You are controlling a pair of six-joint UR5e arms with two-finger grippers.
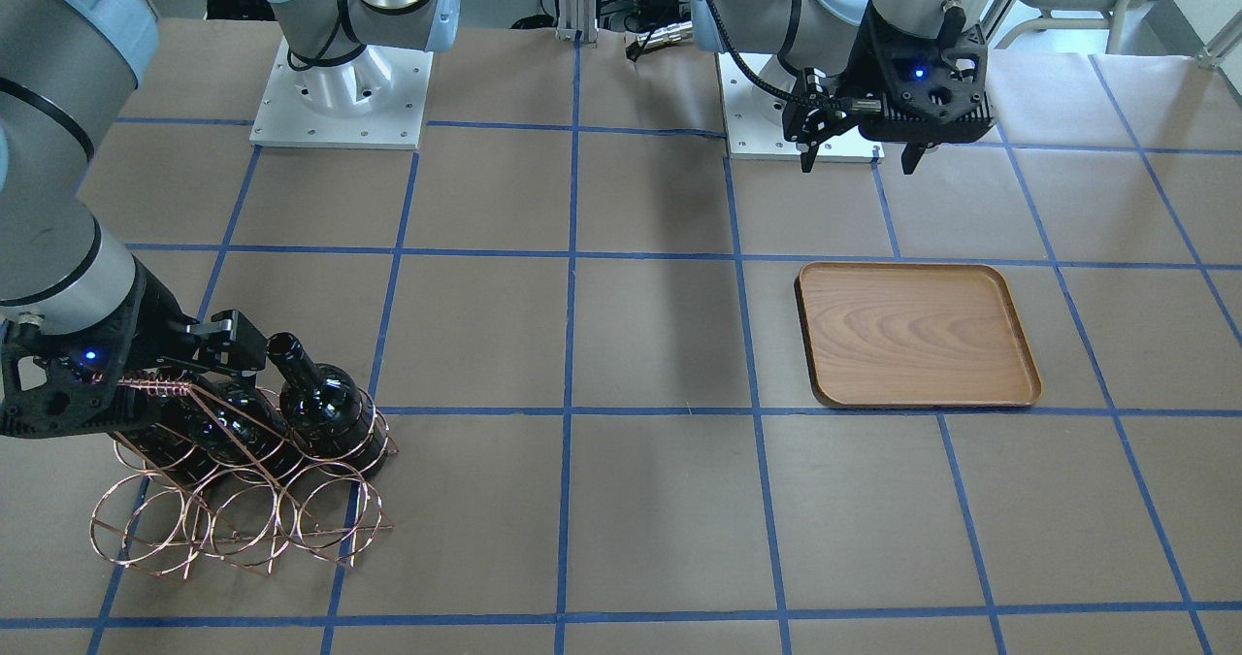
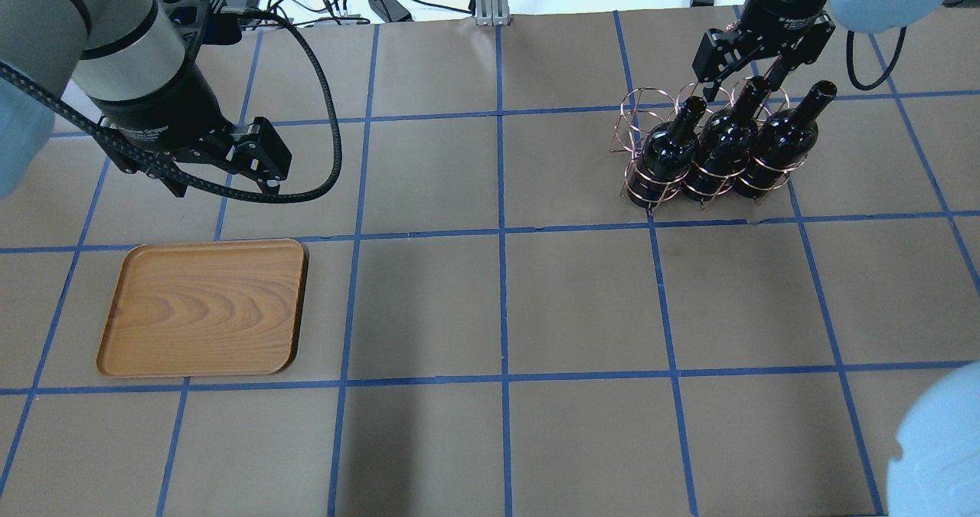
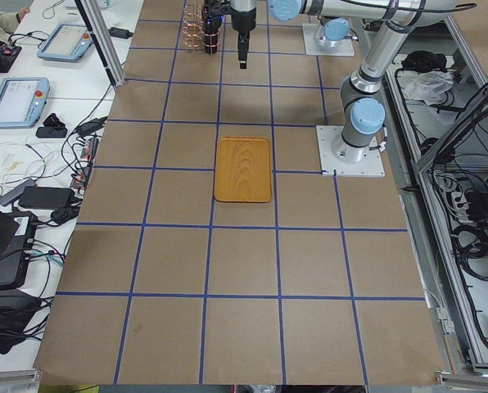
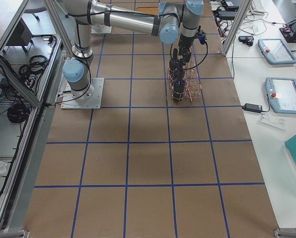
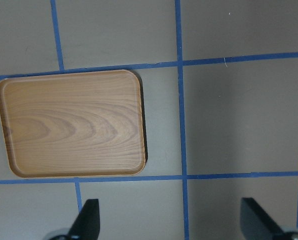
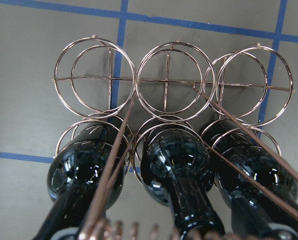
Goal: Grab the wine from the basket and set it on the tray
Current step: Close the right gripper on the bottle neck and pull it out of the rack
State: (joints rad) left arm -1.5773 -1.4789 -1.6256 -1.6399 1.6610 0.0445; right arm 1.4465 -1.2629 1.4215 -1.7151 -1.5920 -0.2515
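Three near-black wine bottles lie side by side in the copper wire basket (image 2: 647, 107), necks tilted up: left (image 2: 670, 149), middle (image 2: 723, 143) and right (image 2: 781, 140). My right gripper (image 2: 746, 76) is open, with a finger on each side of the middle bottle's neck, not closed on it. The right wrist view looks down the middle bottle (image 6: 176, 160), with the basket's empty rings (image 6: 169, 80) beyond. The wooden tray (image 2: 203, 306) lies empty on the table. My left gripper (image 2: 222, 166) is open and empty, hovering just behind the tray (image 5: 71, 125).
Brown paper with a blue tape grid covers the table (image 2: 505, 302). The arm bases (image 1: 340, 92) stand at the robot's edge of the table. Cables and boxes (image 2: 367, 4) lie beyond the far edge. Tablets (image 4: 274, 49) lie on side benches.
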